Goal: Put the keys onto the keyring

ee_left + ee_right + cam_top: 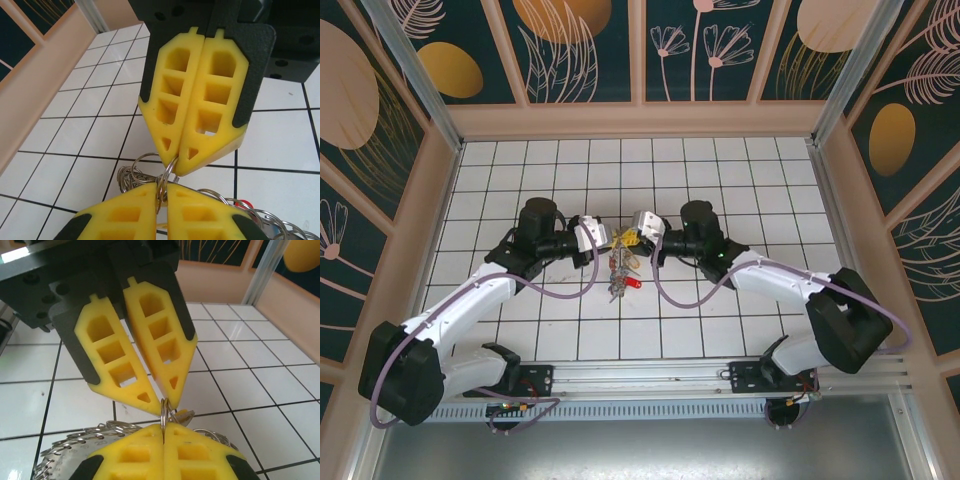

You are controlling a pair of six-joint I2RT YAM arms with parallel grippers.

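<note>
Right tool clamps the thin keyring (163,412) midway across the table (740,330), keys (620,270) dangling. It is probably best to ease its coils apart gently.

lab robot cell: tiled table (720,330), patterned walls (580,40)
</note>
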